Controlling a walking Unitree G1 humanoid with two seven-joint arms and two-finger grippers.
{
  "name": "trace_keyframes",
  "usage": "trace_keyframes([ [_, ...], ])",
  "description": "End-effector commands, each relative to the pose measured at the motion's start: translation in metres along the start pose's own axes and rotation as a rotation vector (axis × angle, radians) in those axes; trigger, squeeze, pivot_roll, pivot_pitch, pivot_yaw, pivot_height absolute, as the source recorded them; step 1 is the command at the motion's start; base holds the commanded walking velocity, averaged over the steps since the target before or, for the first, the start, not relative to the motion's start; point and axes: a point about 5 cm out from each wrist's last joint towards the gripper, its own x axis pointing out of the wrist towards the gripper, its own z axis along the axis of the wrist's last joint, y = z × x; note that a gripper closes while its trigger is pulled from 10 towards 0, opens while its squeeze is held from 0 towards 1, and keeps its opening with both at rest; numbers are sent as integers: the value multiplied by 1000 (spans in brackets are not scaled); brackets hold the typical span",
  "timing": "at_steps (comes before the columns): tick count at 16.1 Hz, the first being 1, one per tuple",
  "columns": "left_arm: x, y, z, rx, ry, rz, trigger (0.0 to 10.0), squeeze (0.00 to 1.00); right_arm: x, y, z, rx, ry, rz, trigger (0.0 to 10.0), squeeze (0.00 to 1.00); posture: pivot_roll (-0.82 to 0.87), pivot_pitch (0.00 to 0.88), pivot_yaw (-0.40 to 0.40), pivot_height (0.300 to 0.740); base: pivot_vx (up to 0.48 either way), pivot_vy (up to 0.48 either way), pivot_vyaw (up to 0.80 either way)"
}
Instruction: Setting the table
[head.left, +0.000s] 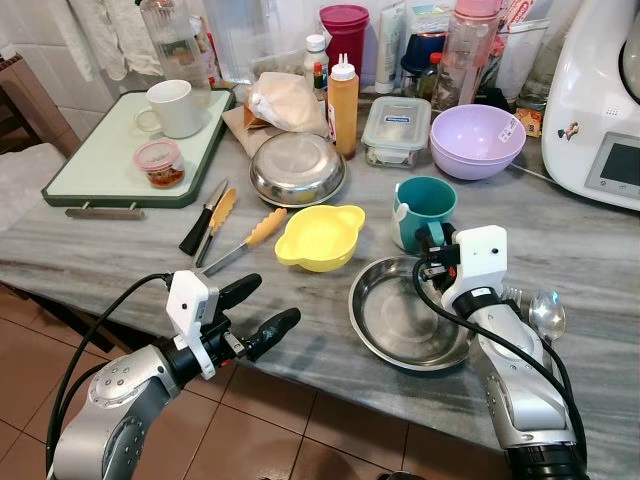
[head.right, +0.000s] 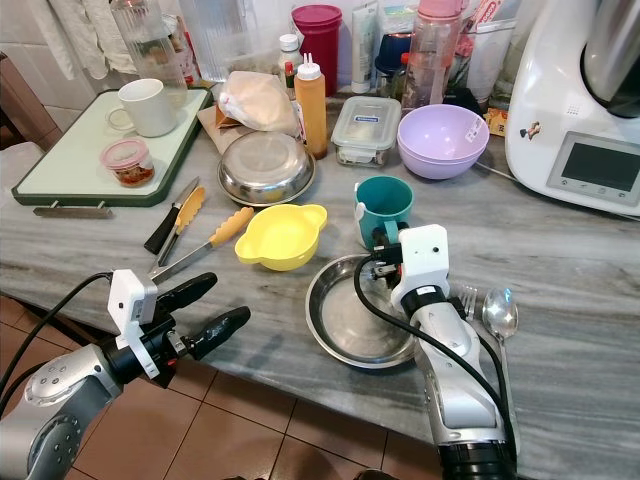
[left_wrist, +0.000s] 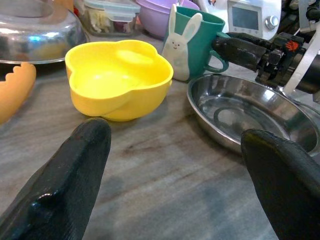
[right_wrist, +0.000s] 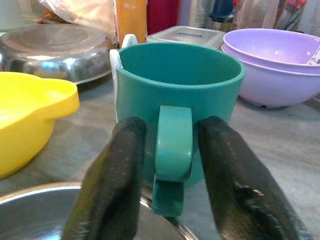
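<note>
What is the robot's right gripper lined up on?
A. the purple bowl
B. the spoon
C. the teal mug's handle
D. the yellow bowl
C. In the right wrist view the right gripper has one black finger on each side of the teal mug's handle, not yet closed on it.

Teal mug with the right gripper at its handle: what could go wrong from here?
The right gripper straddles only the thin handle of the teal mug, so the mug may swing or slip when lifted. The steel plate lies directly beneath, and the yellow bowl stands close; either could be knocked.
</note>
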Motion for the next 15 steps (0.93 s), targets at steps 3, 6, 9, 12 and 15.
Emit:
trace_keyframes([
  [3, 2, -2, 1, -4, 6, -24, 10000, 0, -3, 2, 6, -13, -26, 16, 10000, 1000, -72, 107, 75, 740, 0, 0, 0],
  [6, 3, -2, 1, -2, 2, -20, 10000, 0, -6, 2, 11, -28, -46, 3, 10000, 1000, -74, 103, 73, 740, 0, 0, 0],
  [9, 3, -2, 1, -5, -4, -10, 10000, 0, -10, 2, 25, -82, -110, -33, 10000, 1000, -76, 98, 72, 740, 0, 0, 0],
  [12, 4, 7, 5, 26, -29, 58, 10000, 0, -17, 11, 34, -118, -148, -13, 10000, 1000, -77, 98, 69, 740, 0, 0, 0],
  [15, 17, 4, 5, 28, -61, 120, 10000, 0, -26, 24, 33, -101, -145, 21, 10000, 1000, -80, 98, 67, 740, 0, 0, 0],
])
